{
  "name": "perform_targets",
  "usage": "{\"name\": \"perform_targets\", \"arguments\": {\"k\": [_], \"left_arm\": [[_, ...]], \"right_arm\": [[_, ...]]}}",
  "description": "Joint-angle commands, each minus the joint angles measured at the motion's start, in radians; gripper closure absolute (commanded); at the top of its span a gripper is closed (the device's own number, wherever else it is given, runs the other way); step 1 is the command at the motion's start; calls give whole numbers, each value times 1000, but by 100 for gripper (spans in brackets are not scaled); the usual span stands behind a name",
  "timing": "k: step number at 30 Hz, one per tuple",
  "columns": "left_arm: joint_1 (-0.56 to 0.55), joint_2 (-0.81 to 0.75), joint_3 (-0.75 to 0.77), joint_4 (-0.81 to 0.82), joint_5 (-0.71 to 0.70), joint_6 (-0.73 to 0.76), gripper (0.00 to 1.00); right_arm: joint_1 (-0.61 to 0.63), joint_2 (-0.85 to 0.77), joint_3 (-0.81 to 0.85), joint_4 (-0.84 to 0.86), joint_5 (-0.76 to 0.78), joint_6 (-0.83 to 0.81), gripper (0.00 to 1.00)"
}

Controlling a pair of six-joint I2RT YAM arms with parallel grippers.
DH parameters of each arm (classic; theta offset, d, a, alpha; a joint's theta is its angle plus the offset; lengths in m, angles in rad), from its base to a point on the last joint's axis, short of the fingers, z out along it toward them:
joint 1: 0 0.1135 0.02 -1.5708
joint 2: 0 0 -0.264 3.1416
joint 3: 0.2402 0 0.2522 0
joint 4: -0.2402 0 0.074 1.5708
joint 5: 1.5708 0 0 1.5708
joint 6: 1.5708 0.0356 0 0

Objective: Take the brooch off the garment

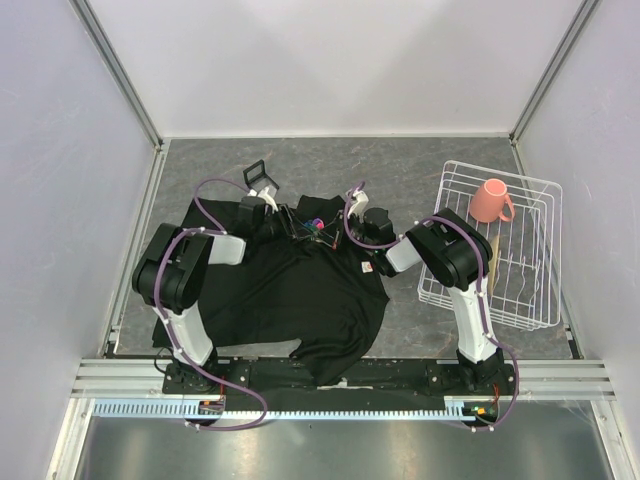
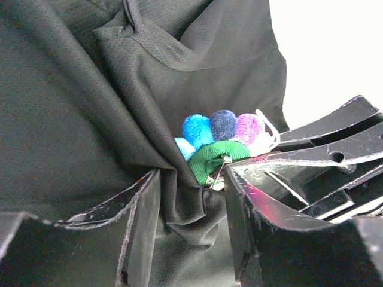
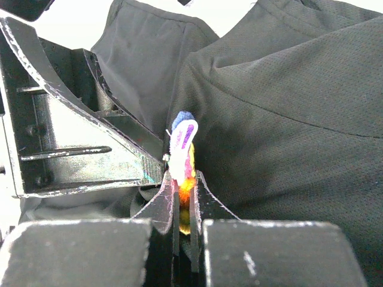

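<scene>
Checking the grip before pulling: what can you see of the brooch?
The brooch is a small round cluster of fuzzy, felt-like balls: blue, navy, pink, green, with yellow and orange at the gripped edge. It stands on edge against the black shirt. The right gripper is shut on its edge; the open left gripper straddles a fabric fold beside it. Whether it is pinned is hidden.

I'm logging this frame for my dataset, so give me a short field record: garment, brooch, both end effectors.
garment: black T-shirt, bunched near the collar
brooch: multicoloured, pinched edge-on against the garment
right end effector: shut on brooch
left end effector: open, jaws astride a garment fold
pin fastened: cannot tell
aside: pink mug in wire rack
</scene>
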Motion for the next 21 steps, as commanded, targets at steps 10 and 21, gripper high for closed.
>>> {"name": "perform_targets", "arguments": {"k": [10,21], "left_arm": [[-3,62,73,-39,-26,-16,63],[-2,118,143,-134,-21,-6,72]], "right_arm": [[7,0,2,127,-61,14,100],[25,7,2,227,-128,4,100]]}}
